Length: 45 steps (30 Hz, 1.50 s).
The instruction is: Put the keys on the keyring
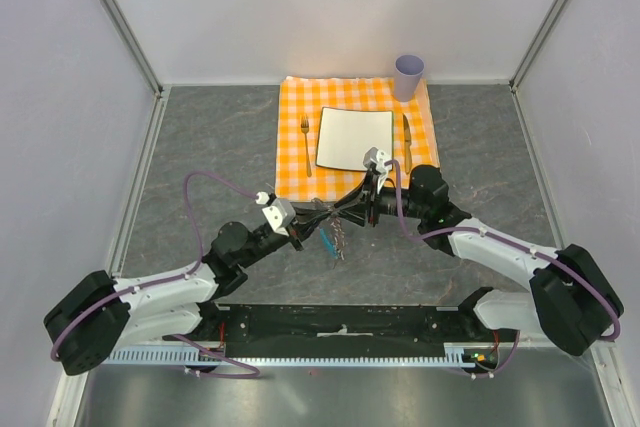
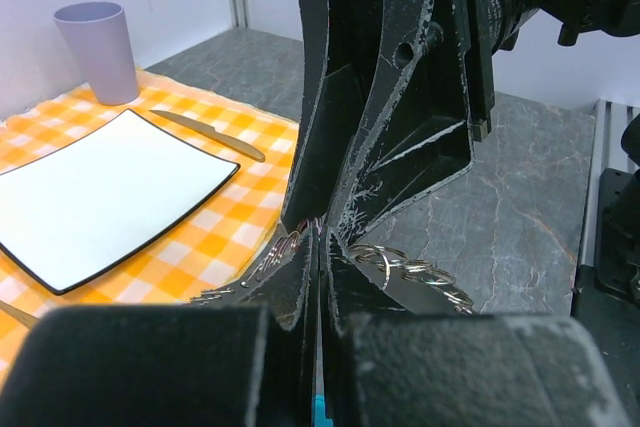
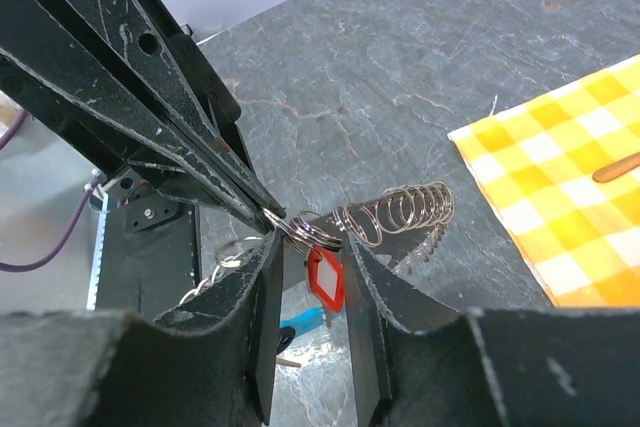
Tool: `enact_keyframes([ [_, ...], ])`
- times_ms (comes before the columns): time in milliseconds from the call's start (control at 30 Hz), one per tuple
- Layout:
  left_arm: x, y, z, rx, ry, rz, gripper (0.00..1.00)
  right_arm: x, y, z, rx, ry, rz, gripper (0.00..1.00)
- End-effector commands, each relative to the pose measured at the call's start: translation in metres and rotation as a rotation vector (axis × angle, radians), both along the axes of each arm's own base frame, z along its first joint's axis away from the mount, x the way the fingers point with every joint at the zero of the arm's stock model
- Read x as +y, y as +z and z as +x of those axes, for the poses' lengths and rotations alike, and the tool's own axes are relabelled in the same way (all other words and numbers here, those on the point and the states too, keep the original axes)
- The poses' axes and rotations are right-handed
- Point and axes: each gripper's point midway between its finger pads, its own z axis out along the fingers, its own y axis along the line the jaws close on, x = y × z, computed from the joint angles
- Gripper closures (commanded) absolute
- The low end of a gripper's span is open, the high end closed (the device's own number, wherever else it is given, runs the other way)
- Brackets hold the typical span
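The left gripper (image 3: 268, 213), jaws pressed together, pinches the keyring (image 3: 405, 209). The red key (image 3: 326, 279) hangs at six o'clock, seemingly threaded on, between the right gripper's (image 3: 311, 243) spread jaws.

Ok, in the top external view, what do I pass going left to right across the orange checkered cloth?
fork → white square plate → knife. The purple cup stands farther back, in line with the knife, so it has no clear place in the order.
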Motion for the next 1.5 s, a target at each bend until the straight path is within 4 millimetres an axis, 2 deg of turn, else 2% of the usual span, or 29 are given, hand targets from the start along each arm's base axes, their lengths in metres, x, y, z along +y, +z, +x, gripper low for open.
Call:
enact_keyframes([
  [0,-0.001,0.044,-0.004,-0.086,-0.025,-0.133,0.98,0.006,0.022,0.000,-0.068,0.035,0.060,0.65],
  [133,0.002,0.047,-0.005,-0.096,-0.022,-0.145,0.98,0.006,0.019,-0.002,-0.058,0.050,0.055,0.82],
  [167,0.002,0.047,-0.005,-0.095,-0.020,-0.147,0.98,0.007,0.018,-0.003,-0.058,0.056,0.055,0.90],
  [233,0.003,0.047,-0.005,-0.094,-0.019,-0.149,0.98,0.007,0.017,-0.005,-0.054,0.064,0.054,1.00],
  [433,0.005,0.033,-0.001,-0.054,0.002,-0.117,0.96,0.002,0.019,-0.008,-0.080,0.059,0.040,1.00],
  [467,0.006,0.034,0.000,-0.046,0.011,-0.111,0.93,0.001,0.020,-0.007,-0.101,0.057,0.030,1.00],
  [500,0.006,0.024,0.003,-0.012,0.027,-0.076,0.82,0.000,0.019,-0.008,-0.095,0.056,0.013,1.00],
  [533,0.007,0.021,0.004,0.001,0.032,-0.058,0.77,-0.001,0.018,-0.006,-0.100,0.047,0.003,1.00],
  [600,0.010,0.026,0.007,0.011,0.057,-0.045,0.64,-0.004,0.017,-0.005,-0.116,0.038,-0.027,1.00],
  [633,0.012,0.011,0.008,0.053,0.066,0.019,0.62,-0.006,0.017,-0.003,-0.120,0.027,-0.038,1.00],
  [700,0.015,0.017,0.012,0.075,0.096,0.042,0.54,-0.007,0.015,-0.003,-0.135,0.028,-0.067,1.00],
  [733,0.017,0.006,0.012,0.113,0.103,0.095,0.53,-0.008,0.016,-0.003,-0.143,0.024,-0.074,1.00],
  [800,0.017,0.014,0.014,0.129,0.110,0.111,0.50,-0.008,0.014,-0.004,-0.146,0.024,-0.092,1.00],
  [833,0.017,0.003,0.013,0.171,0.109,0.158,0.49,-0.008,0.015,-0.003,-0.172,0.025,-0.102,1.00],
  [867,0.014,0.010,0.014,0.173,0.099,0.159,0.49,-0.008,0.015,-0.001,-0.180,0.020,-0.110,1.00],
  [900,0.008,0.009,0.008,0.183,0.056,0.176,0.49,-0.008,0.012,-0.002,-0.174,0.020,-0.126,1.00],
  [1167,-0.015,-0.015,-0.004,0.223,-0.108,0.315,0.52,-0.011,0.010,-0.003,-0.211,0.017,-0.170,1.00],
  [1367,-0.019,-0.031,-0.014,0.135,-0.219,0.389,0.53,-0.012,0.008,-0.005,-0.213,0.021,-0.177,1.00],
  [1467,-0.022,-0.028,-0.014,0.080,-0.253,0.391,0.53,-0.010,0.006,-0.009,-0.212,0.042,-0.177,1.00],
])
